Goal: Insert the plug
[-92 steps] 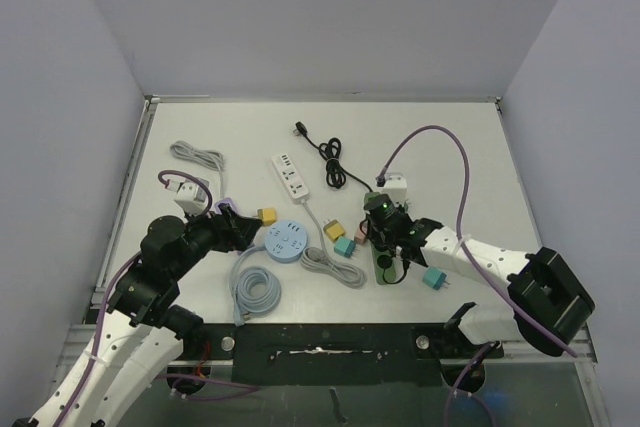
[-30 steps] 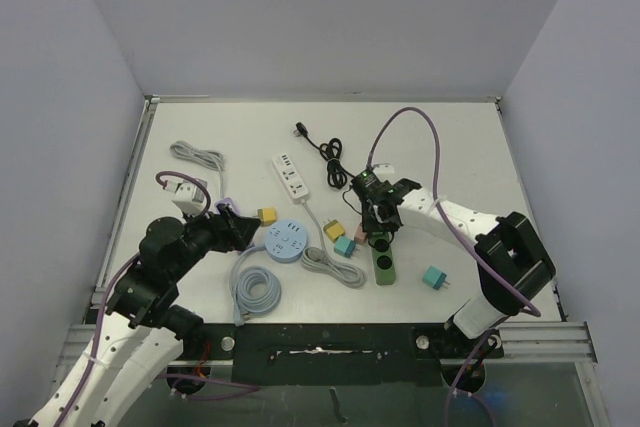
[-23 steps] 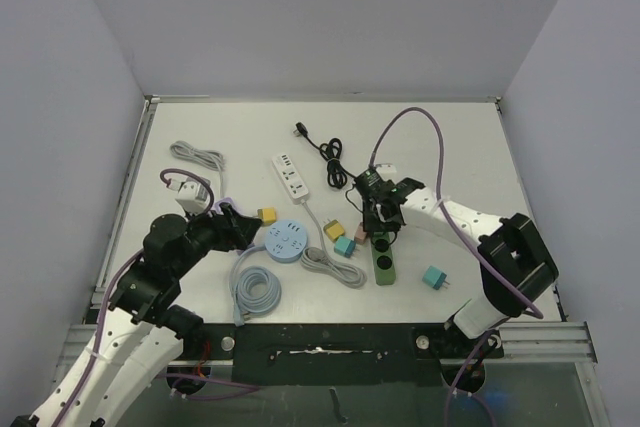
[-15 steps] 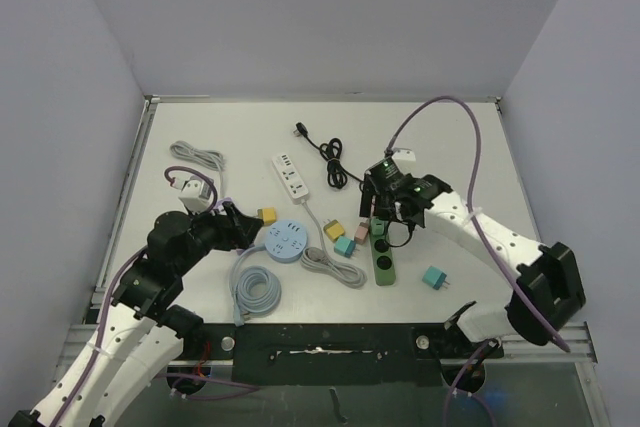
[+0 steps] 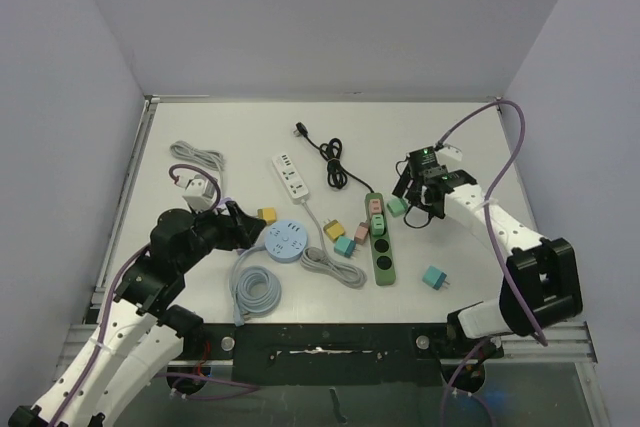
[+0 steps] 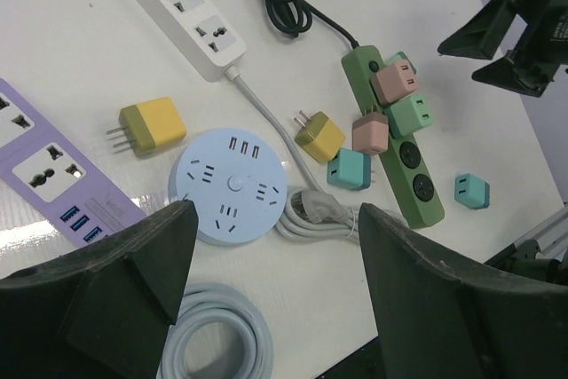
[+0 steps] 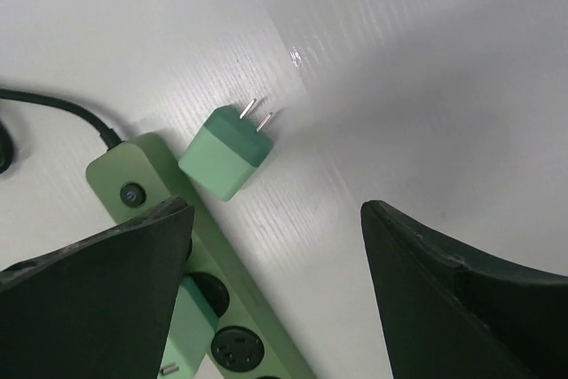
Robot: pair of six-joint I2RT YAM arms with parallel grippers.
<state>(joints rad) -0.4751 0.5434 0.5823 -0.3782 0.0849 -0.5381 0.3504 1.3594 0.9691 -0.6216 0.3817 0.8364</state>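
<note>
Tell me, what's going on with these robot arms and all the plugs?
Two robot arms are fitting small plug adapters into power strips. The green power strip already carries a pink adapter and a light green adapter. The right gripper hangs open and empty over a loose green adapter lying beside the strip's switch end. The left gripper is open too, holding nothing, above the round blue power hub and a yellow adapter.
</note>
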